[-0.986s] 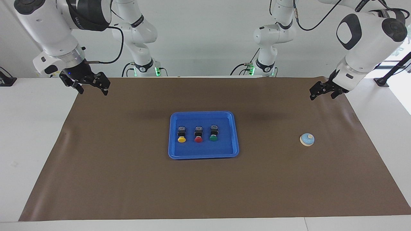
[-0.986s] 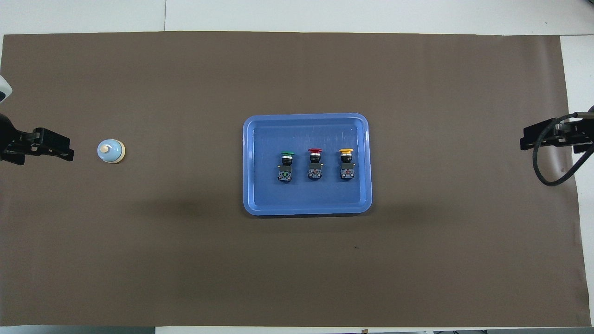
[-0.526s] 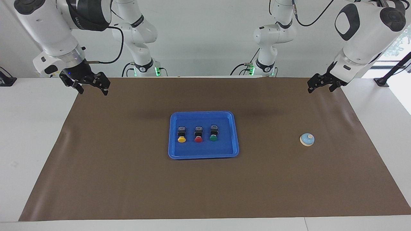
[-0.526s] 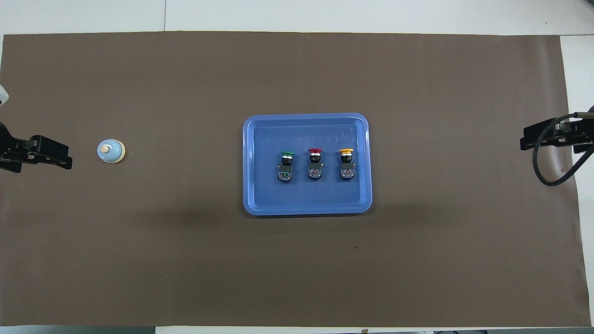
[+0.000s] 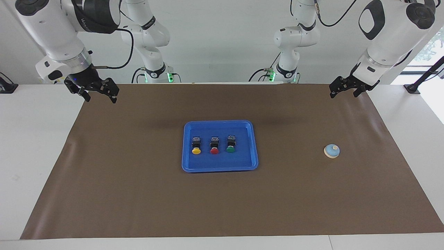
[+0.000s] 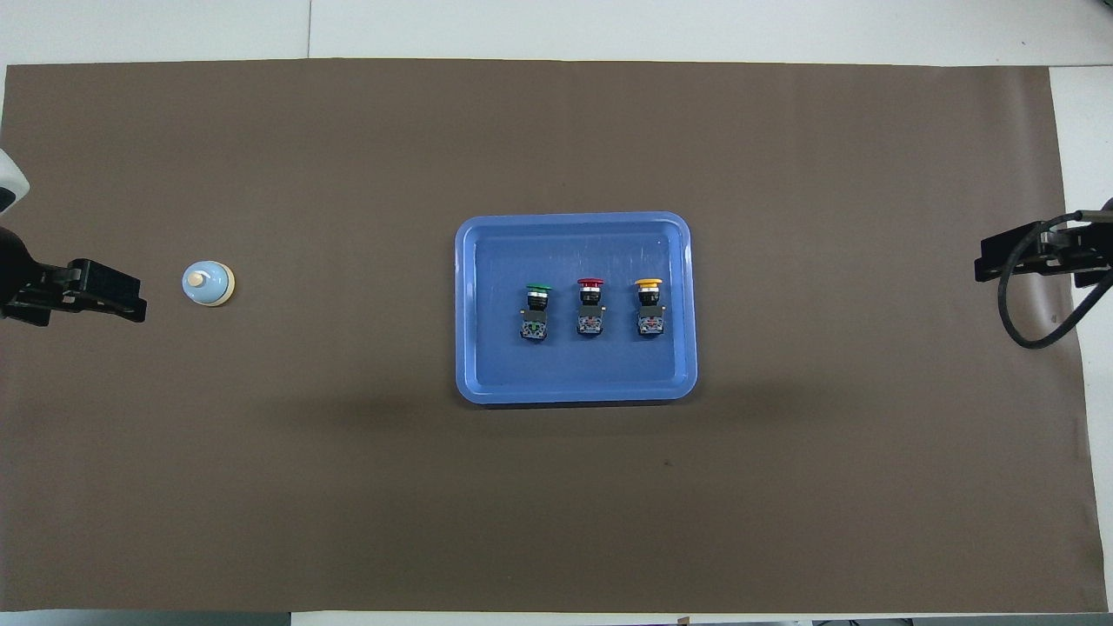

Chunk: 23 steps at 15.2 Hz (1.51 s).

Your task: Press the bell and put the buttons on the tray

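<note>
I've got all 3 buttons (image 5: 214,144) in the tray (image 5: 220,168), bell (image 5: 332,151) alone on the mat. L gripper (image 5: 343,90) and R gripper (image 5: 99,91) raised, fingers spread, empty. I'd park both w/o drifting over the bell.

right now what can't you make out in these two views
- Left gripper, overhead view: only its tip shows; the frame edge cuts the rest.
- Right gripper, overhead view: likewise cut by the edge, a cable crossing it.
- Buttons on the tray: markings on their black bodies too small to read.
- Bell: whether pressed, not shown.
</note>
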Available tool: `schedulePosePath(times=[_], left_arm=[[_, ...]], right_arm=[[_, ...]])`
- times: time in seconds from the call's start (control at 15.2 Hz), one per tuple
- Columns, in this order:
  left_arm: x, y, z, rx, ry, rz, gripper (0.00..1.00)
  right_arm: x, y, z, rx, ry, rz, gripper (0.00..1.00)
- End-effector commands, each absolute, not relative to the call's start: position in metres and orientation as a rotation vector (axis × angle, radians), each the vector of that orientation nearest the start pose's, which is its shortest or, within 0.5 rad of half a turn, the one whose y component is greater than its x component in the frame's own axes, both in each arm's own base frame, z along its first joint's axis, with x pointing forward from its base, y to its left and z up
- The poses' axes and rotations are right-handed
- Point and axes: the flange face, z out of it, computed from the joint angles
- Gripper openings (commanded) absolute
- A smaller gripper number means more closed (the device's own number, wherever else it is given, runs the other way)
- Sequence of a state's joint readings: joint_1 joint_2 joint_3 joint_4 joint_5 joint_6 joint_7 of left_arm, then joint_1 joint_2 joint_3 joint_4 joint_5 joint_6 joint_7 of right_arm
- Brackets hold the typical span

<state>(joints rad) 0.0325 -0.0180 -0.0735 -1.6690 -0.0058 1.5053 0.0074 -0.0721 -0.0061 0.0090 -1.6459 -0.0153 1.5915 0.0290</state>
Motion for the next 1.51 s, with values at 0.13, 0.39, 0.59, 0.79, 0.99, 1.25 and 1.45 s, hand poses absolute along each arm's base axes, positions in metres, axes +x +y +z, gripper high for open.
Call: schedulePosePath(times=[0.13, 0.39, 0.59, 0.79, 0.99, 1.25, 1.45], left_arm=[[0.5350, -0.0296, 0.5808, -3.129, 0.072, 0.277, 1.00], [0.5367, -0.0334, 0.5832, -3.120, 0.096, 0.249, 1.00], [0.5388, -0.0338, 0.5832, -3.124, 0.096, 0.223, 1.00], [0.5381, -0.0337, 0.5819, -3.123, 0.096, 0.228, 1.00], [0.5387, -0.0323, 0.5828, -3.126, 0.081, 0.221, 1.00], [0.5386, -0.0298, 0.5827, -3.126, 0.077, 0.223, 1.00], [0.5388, -0.0298, 0.5828, -3.126, 0.077, 0.221, 1.00]], right_arm=[[0.5511, -0.0374, 0.5951, -3.145, 0.127, 0.095, 1.00], [0.5510, -0.0382, 0.5951, -3.145, 0.130, 0.095, 1.00], [0.5511, -0.0374, 0.5951, -3.145, 0.127, 0.095, 1.00], [0.5510, -0.0382, 0.5951, -3.145, 0.130, 0.095, 1.00], [0.5511, -0.0374, 0.5951, -3.145, 0.127, 0.095, 1.00], [0.5511, -0.0374, 0.5951, -3.145, 0.127, 0.095, 1.00], [0.5511, -0.0374, 0.5951, -3.145, 0.127, 0.095, 1.00]])
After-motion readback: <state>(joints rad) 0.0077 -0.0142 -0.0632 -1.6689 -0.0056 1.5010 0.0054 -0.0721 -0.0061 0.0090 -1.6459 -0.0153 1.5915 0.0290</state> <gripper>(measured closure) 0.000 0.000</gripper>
